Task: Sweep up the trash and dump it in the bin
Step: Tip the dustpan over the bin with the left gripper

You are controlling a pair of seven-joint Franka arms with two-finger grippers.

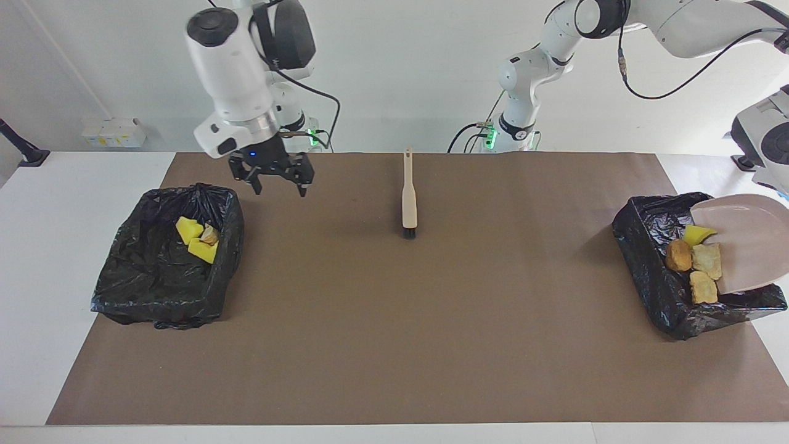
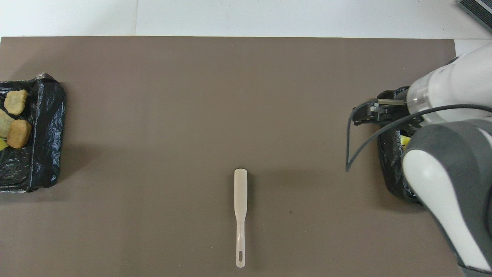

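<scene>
The beige dustpan (image 1: 749,243) hangs steeply tilted over the black-lined bin (image 1: 653,290) at the left arm's end. Its handle runs out of the facing view, where the left gripper holds it unseen. Trash slides off it into that bin: a yellow sponge piece (image 1: 696,234), an orange-brown chunk (image 1: 678,254) and tan chunks (image 1: 706,259). The overhead view shows chunks (image 2: 18,133) in the same bin (image 2: 48,127). My right gripper (image 1: 280,188) (image 2: 361,115) hangs open and empty over the mat beside the other bin (image 1: 160,283).
The beige hand brush (image 1: 409,200) (image 2: 240,200) lies free on the brown mat midway between the arms, bristles pointing away from the robots. The bin at the right arm's end holds yellow sponge pieces (image 1: 191,231). The right arm covers most of that bin (image 2: 388,173) from above.
</scene>
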